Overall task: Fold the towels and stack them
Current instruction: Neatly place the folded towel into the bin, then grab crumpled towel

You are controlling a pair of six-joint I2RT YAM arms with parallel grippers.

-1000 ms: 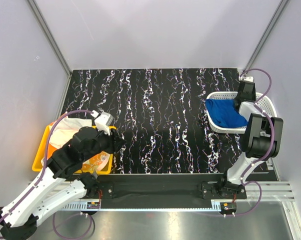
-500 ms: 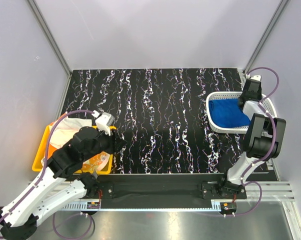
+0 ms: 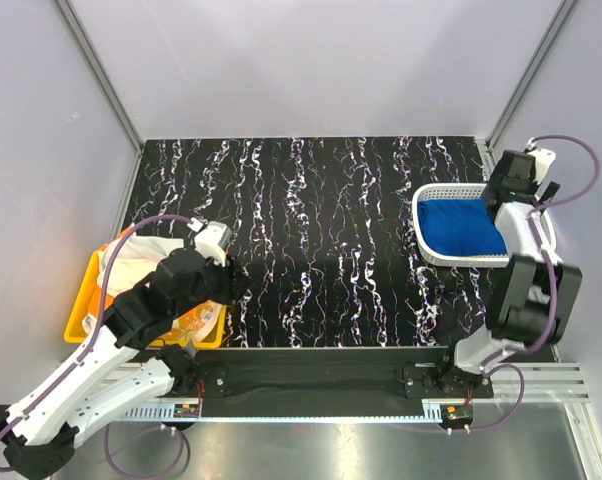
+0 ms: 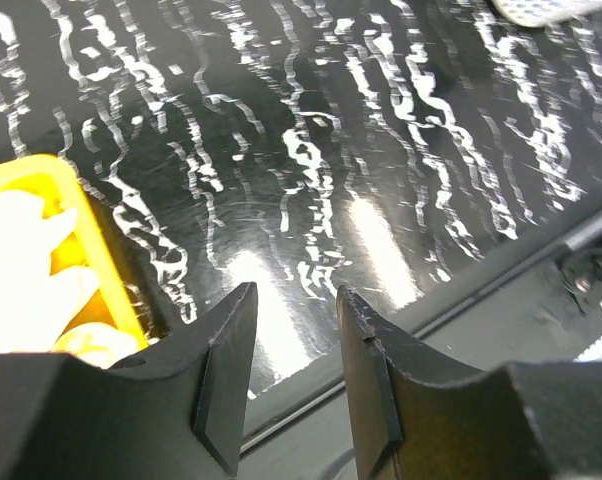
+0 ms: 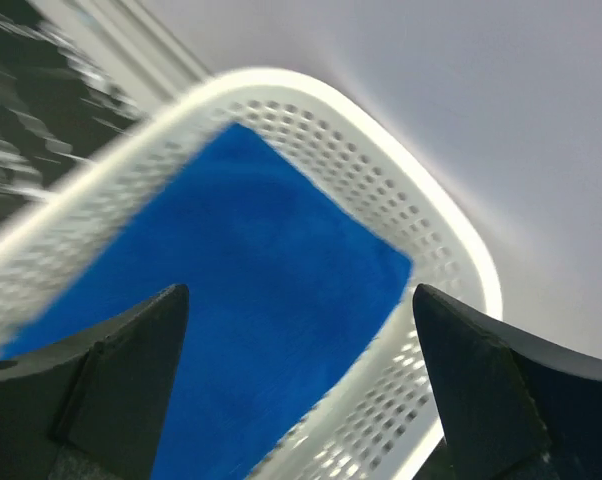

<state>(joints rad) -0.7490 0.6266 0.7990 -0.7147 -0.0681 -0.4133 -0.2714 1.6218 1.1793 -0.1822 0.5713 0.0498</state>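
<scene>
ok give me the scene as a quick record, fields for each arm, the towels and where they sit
left gripper: open, empty, well above the table beside the yellow bin
right gripper: open, empty, above the white basket
blue towel: lying flat inside the basket, not held
bin contents: off-white towel and orange-patterned towel, loose and unfolded
task state: one towel in the basket; the bin towels not yet folded
</scene>
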